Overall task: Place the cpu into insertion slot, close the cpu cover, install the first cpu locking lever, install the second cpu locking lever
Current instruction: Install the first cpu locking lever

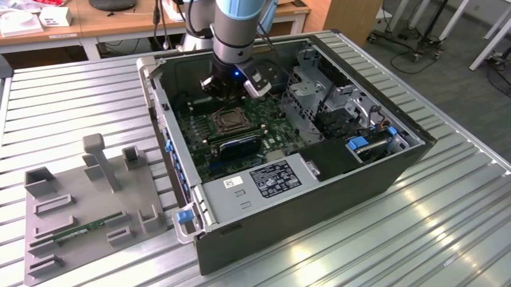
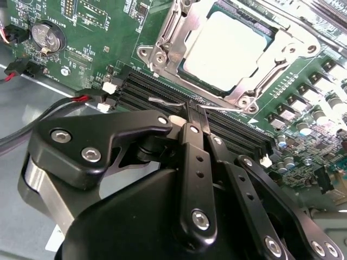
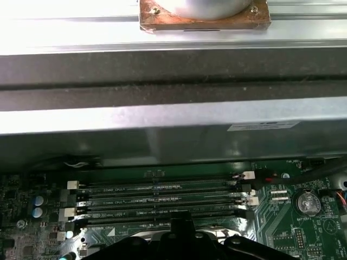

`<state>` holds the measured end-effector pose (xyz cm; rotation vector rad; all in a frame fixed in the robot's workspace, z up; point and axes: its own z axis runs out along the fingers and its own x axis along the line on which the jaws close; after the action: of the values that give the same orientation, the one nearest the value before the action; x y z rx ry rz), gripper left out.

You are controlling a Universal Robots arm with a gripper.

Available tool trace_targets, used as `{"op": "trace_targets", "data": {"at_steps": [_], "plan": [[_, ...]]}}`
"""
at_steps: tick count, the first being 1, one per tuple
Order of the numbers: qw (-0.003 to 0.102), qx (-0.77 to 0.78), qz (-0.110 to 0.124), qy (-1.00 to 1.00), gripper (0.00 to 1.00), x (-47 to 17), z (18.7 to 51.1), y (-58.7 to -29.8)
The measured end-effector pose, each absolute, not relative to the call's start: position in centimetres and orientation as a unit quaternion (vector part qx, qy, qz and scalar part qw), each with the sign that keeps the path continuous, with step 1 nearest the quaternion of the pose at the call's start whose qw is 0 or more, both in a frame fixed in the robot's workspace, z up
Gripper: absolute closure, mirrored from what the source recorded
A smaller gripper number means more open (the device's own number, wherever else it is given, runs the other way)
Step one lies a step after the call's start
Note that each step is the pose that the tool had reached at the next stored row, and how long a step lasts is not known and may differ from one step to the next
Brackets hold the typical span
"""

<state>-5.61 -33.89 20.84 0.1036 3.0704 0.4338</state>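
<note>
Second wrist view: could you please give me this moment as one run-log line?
cpu seated under closed cpu cover | end effector shut, tips at wire locking lever | lever beside memory slots

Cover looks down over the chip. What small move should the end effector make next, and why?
Probably press the thin silvery wire locking lever down toward the green circuit board. The shut black end effector has its tips at that lever, and the square silvery metal cover already lies over the silvery-tan square chip; I cannot tell whether the lever is latched.
</note>
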Motion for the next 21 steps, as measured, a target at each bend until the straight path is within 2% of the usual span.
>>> {"op": "trace_targets", "data": {"at_steps": [21], "plan": [[0.019, 0.033, 0.14, 0.989, 0.89, -5.41, 20.3, -33.66]]}}
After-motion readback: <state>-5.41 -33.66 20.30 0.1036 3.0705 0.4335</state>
